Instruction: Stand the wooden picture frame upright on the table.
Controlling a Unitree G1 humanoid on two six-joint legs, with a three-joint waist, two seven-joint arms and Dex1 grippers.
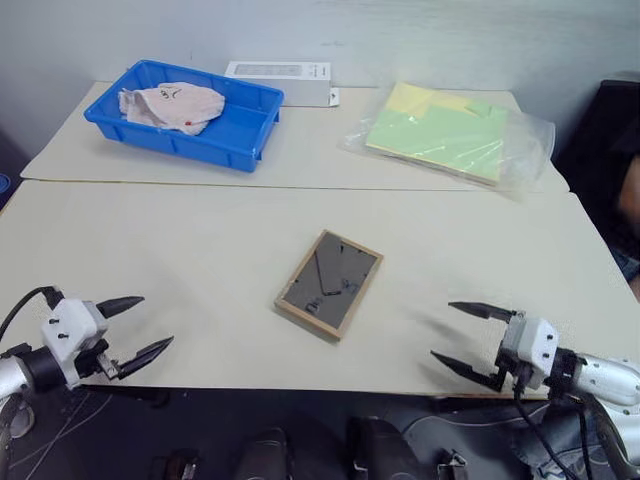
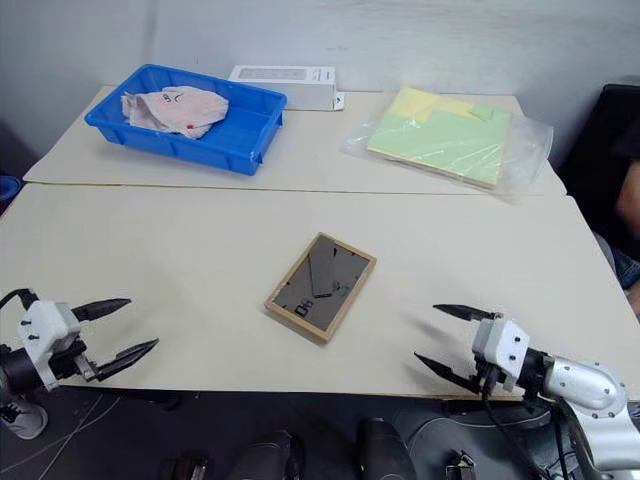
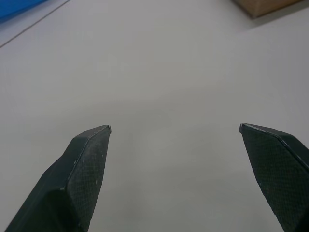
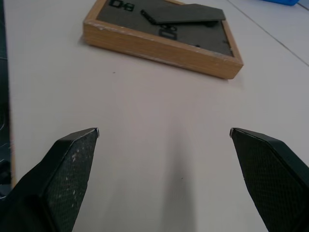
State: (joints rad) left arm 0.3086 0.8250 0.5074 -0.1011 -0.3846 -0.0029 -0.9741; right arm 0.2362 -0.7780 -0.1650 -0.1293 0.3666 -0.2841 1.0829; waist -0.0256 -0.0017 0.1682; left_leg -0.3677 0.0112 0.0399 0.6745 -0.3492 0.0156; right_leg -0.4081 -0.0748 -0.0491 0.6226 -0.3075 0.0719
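The wooden picture frame (image 1: 329, 283) lies flat, face down, in the middle of the beige table (image 1: 180, 250); its dark back panel and thin stand leg face up. The right wrist view shows its light-wood edge (image 4: 159, 46) just ahead of that gripper's fingers. My left gripper (image 1: 134, 326) hovers open at the table's near left edge, well left of the frame. Over the near right edge my right gripper (image 1: 457, 334) is open too, with nothing between its fingers. A corner of the frame (image 3: 260, 6) shows far off in the left wrist view.
A blue tray (image 1: 250, 130) holding a crumpled cloth (image 1: 170, 105) stands at the back left. Behind it lies a flat white box (image 1: 285, 80). A clear bag of yellow and green sheets (image 1: 450, 135) lies at the back right. A seam runs across the table.
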